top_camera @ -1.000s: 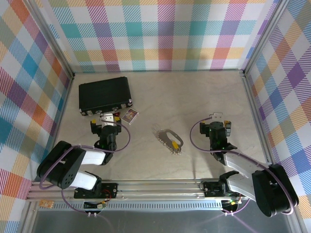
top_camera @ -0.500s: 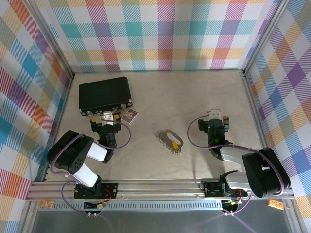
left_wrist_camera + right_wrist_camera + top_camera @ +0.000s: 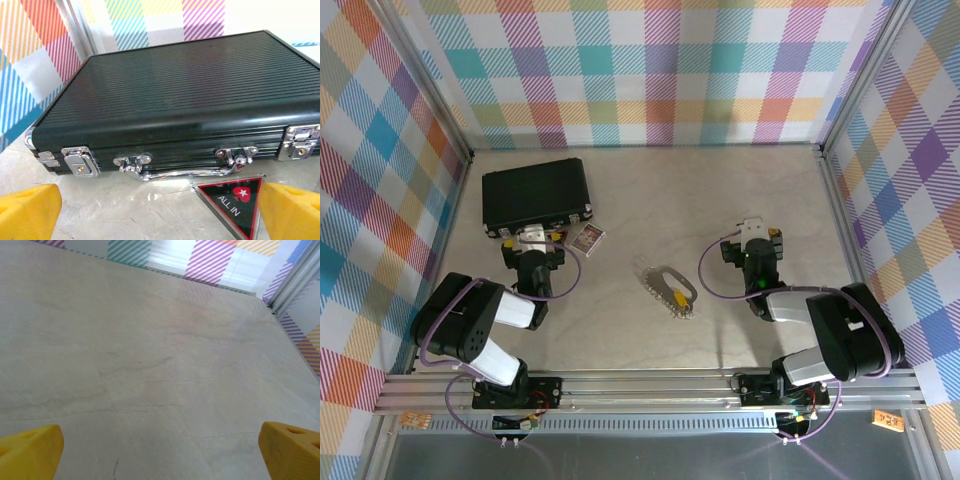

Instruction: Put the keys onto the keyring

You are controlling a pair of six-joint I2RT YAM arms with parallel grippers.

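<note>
Beige marbled table (image 3: 650, 200): black ribbed case (image 3: 536, 195) flat, far-left. "ALL IN" triangle marker (image 3: 235, 197) just in front of case. Keyring (image 3: 672, 285) w/ yellow-headed key (image 3: 676, 296) well right of case, nearer.

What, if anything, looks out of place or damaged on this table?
Nothing stands out. The black ribbed case lies shut, latches closed; the silver-grey metal keyring lies flat mid-table with the small yellow-headed key at its loop. Nothing is spilled or broken.

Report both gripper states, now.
Left gripper: open, holding nothing, facing the black case.
Right gripper: open, holding nothing, above the table.
</note>
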